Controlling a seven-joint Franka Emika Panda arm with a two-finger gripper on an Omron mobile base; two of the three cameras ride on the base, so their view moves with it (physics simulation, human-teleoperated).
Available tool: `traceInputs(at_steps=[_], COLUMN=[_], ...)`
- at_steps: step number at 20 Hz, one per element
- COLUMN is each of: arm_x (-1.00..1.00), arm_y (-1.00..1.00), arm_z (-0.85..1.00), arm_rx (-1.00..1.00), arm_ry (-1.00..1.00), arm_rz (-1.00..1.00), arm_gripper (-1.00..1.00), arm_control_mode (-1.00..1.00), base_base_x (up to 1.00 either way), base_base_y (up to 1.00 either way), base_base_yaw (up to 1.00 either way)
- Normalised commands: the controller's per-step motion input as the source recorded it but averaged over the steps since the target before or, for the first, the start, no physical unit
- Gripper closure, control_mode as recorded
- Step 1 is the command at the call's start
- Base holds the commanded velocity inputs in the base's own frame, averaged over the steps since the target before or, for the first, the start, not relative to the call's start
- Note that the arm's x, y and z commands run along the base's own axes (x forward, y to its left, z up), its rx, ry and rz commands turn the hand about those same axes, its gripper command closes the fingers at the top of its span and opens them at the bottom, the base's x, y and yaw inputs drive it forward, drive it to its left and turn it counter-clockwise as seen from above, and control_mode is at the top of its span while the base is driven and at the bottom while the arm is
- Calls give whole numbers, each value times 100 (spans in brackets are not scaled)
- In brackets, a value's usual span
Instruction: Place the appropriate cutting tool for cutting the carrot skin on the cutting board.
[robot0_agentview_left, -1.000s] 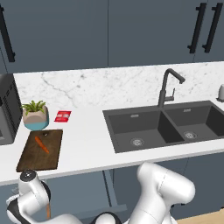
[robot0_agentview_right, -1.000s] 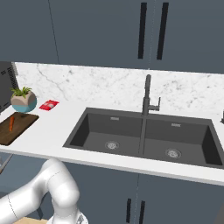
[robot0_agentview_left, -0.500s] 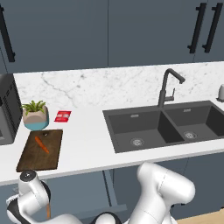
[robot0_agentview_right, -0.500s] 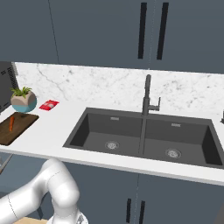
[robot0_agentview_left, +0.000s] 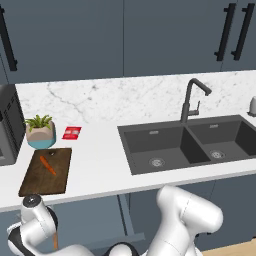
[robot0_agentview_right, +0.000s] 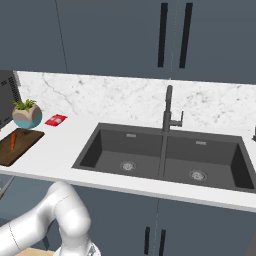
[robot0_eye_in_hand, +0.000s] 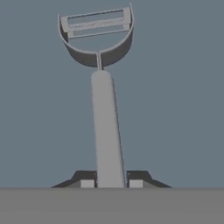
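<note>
In the hand view my gripper (robot0_eye_in_hand: 111, 183) is shut on the slim straight handle of the cutting tool (robot0_eye_in_hand: 105, 127), a light-grey peeler. Its wide rounded head points away from me over a flat grey surface. The dark fingertips (robot0_eye_in_hand: 87, 183) press on either side of the handle's near end. The cutting board (robot0_agentview_left: 37, 184), dark brown wood, lies at the left end of the white counter with the small orange carrot (robot0_agentview_left: 48, 165) on its far half. From the right side the cutting board (robot0_agentview_right: 11, 154) and the carrot (robot0_agentview_right: 13, 140) sit at the far left edge. My arm bends down below the counter front, in front of the board.
A potted plant (robot0_agentview_left: 40, 131) and a red packet (robot0_agentview_left: 71, 132) stand behind the board. A dark appliance (robot0_agentview_left: 7, 127) sits at the counter's left end. The double sink (robot0_agentview_left: 200, 145) with a black faucet (robot0_agentview_left: 192, 97) takes the right half.
The base views look the same as before. The jaws have closed onto the peeler's handle within the last second.
</note>
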Motion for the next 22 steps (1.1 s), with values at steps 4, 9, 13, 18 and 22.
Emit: traceInputs(at_steps=[4, 9, 13, 18, 22], arm_x=[0, -1, -4, -28, -48], arm_y=[0, 0, 0, 9, 23], arm_z=[0, 0, -4, -3, -7], arm_rx=[0, 0, 0, 0, 0], arm_ry=[0, 1, 7, 7, 3], arm_rz=[0, -1, -2, 0, 0], arm_gripper=[100, 100, 100, 100, 100], arm_control_mode=[-100, -100, -100, -100, -100], base_base_x=[0, 0, 0, 0, 0], base_base_y=[0, 0, 0, 0, 0], base_base_yaw=[0, 0, 0, 0, 0])
